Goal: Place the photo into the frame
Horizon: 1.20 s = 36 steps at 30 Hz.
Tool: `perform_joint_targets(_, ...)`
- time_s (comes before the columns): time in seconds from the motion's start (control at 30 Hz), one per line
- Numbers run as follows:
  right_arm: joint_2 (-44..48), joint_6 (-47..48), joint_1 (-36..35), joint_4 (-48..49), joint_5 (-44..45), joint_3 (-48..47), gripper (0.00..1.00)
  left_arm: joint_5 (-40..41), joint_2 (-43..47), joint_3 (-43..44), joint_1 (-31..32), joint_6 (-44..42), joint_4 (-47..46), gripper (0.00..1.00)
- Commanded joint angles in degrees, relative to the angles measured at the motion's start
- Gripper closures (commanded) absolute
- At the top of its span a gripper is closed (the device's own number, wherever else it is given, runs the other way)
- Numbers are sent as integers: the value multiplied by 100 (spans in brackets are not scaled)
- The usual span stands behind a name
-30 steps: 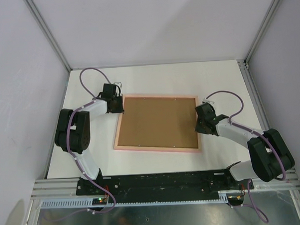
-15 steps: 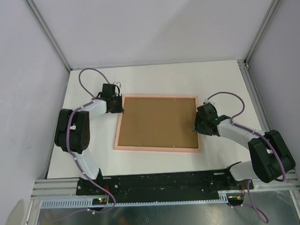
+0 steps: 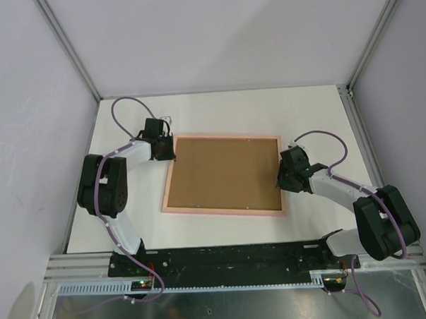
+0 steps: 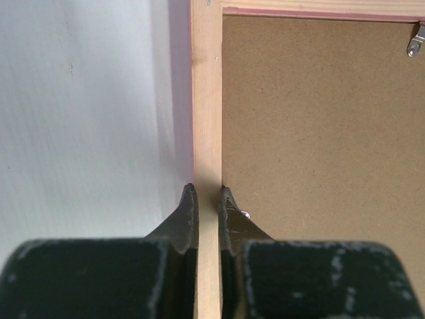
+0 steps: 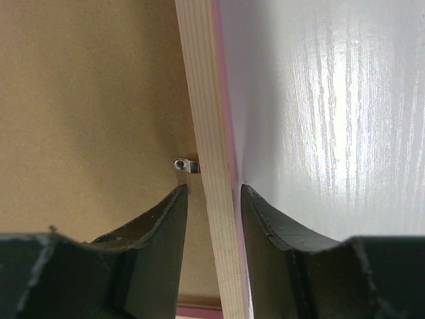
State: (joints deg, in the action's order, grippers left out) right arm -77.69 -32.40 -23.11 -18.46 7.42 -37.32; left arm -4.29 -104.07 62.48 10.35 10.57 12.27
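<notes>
**Frame lies face down on the bench, one gripper at each side rail**

The frame (image 3: 222, 211) lies flat in the middle of the white bench (image 3: 218, 110), with its back side up. Its pale wood rails with the pink outer edge go around a brown backing board (image 3: 224, 173), which fills the whole opening.

The left gripper (image 4: 207, 207) is at the left rail (image 4: 206, 100), near the far left corner of the frame. Its two dark fingers (image 4: 188, 216) are pressed against the rail, one on the outer side over the bench and one on the inner side over the board, so the gripper pinches the rail between them. A small metal clip (image 4: 416, 41) sits on the board at the far rail, and a second one shines just beside the inner finger.

The right gripper (image 5: 213, 189) is at the right rail (image 5: 207, 100), about halfway along it. Its jaws are spread and stand over the rail, one finger above the board and the other above the bench. A gap shows between the rail and the inner finger, and a narrower one at the outer finger, so this gripper holds nothing. A small metal tab (image 5: 186, 165) lies on the board, touching the inner edge of the rail, just ahead of the inner fingertip.
</notes>
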Motion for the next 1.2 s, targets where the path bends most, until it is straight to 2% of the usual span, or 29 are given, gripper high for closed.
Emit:
perform_joint_targets(0.0,111,22,4,8,-22,15,60,-54,60,265,-59,169,146,86)
perform_joint_targets(0.2,118,11,9,-25,-10,12,66,-134,182,506,-59,182,196,60)
perform_joint_targets(0.33,189,29,16,-81,-43,19,56,-176,401,650,-55,243,211,41)
perform_joint_targets(0.47,333,20,5,-226,-33,22,51,-229,880,684,62,358,215,33)
perform_joint_targets(0.57,476,9,-16,-354,-7,16,52,-90,1293,556,331,411,216,32)
perform_joint_targets(0.77,592,-28,-83,-547,34,44,63,463,2131,25,1386,467,221,30)
perform_joint_targets(1.17,269,-127,-314,-594,225,59,64,1622,2903,-815,4143,2,122,16)
